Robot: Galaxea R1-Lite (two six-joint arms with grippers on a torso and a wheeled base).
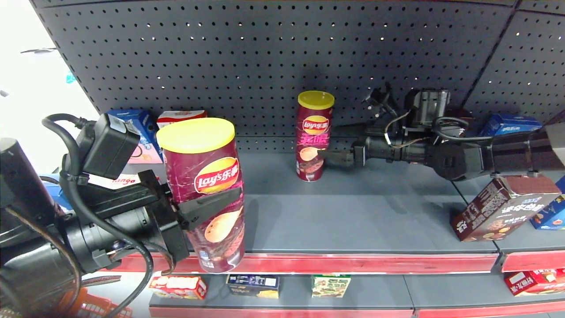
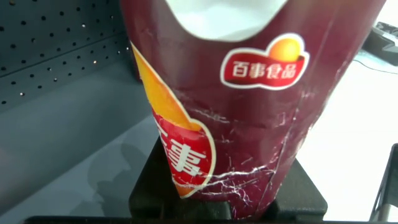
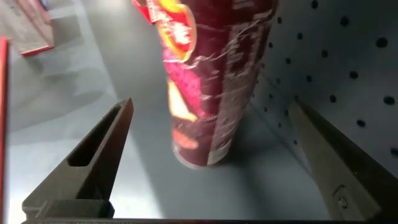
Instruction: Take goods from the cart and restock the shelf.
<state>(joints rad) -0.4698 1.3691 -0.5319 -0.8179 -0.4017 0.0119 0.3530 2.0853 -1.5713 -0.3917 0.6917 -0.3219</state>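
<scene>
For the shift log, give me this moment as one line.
left end effector: shut on held chip can, at shelf front | right end effector: open, at standing chip can near pegboard

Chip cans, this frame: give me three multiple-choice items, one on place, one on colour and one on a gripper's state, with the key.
1. Where is the standing can?
A: on the lower shelf. B: on the shelf, close to the pegboard. C: in a basket.
2. What colour is the held can's lid?
A: red. B: blue. C: yellow.
3. How is the right gripper?
A: open, a finger on each side of the standing can. B: shut on it. C: shut, empty.
Key: 1 B, it stands upright at the back of the shelf. 2 C, the lid is plainly yellow. 3 A, the right wrist view shows gaps between both fingers and the can.
</scene>
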